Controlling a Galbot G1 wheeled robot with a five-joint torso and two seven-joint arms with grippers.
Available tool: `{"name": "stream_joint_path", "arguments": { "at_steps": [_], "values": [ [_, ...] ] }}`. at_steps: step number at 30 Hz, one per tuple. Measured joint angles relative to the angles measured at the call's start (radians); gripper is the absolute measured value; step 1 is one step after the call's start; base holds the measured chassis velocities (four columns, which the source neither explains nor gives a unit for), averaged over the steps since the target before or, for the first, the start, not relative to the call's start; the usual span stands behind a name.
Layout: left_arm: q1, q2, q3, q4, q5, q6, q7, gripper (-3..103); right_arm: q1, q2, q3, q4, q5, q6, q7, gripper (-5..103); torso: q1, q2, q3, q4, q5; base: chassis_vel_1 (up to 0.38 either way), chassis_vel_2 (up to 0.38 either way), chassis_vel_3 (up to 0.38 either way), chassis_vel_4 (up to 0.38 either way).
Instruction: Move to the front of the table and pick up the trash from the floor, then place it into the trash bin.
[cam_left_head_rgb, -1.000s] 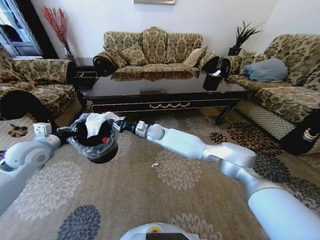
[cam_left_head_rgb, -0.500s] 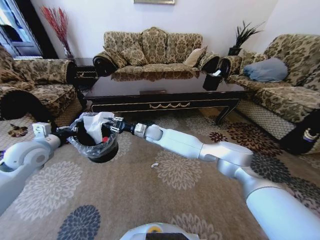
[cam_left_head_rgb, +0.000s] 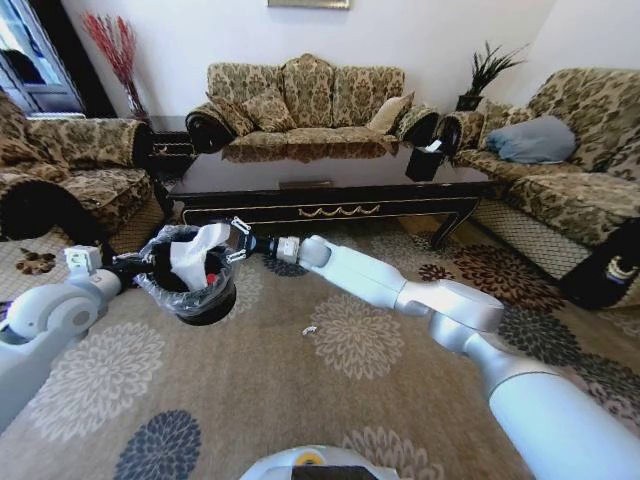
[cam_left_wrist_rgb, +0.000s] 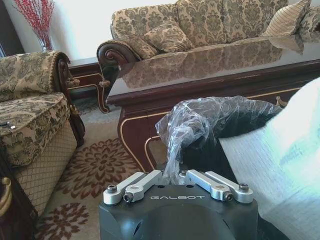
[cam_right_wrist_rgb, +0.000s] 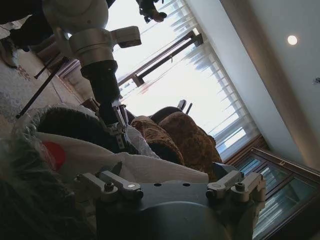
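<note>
Here the left claw (cam_left_head_rgb: 150, 262) is clamped on the rim of the bin (cam_left_head_rgb: 190, 290) while the right claw (cam_left_head_rgb: 238, 240), fingers apart, hangs beside the tissue (cam_left_head_rgb: 195, 255) draped over that rim, which could slide back onto the carpet (cam_left_head_rgb: 300, 390).

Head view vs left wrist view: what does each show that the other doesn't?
Head view adds: the right pincer, open at the trash bin rim, a red cap inside the bin, and a small scrap on the carpet.
Left wrist view adds: the bin's clear liner bunched right at the left pincer.
Shared: the table, the bin, the white tissue draped over its rim, and the sofa behind.
</note>
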Motion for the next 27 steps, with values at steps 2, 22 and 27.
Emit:
{"name": "stream_joint_path", "arguments": {
  "at_steps": [2, 22, 27],
  "values": [
    [0.001, 0.000, 0.000, 0.000, 0.000, 0.000, 0.000, 4, -0.002, 0.018, 0.022, -0.020, -0.037, 0.004, -0.002, 100, 0.000, 0.000, 0.000, 0.0001, 0.0000, 0.000, 0.000, 0.000, 0.000],
    [0.004, 0.002, -0.011, 0.003, -0.001, -0.003, 0.002, 4, 0.039, -0.028, 0.049, 0.058, 0.119, -0.040, -0.021, 100, 0.000, 0.000, 0.000, -0.0002, 0.0000, 0.000, 0.000, 0.000, 0.000],
    [0.003, 0.001, -0.009, 0.003, 0.001, -0.003, 0.002, 4, 0.030, -0.061, 0.007, 0.171, 0.238, -0.094, 0.013, 100, 0.000, 0.000, 0.000, 0.0000, 0.0000, 0.000, 0.000, 0.000, 0.000]
  ]
}}
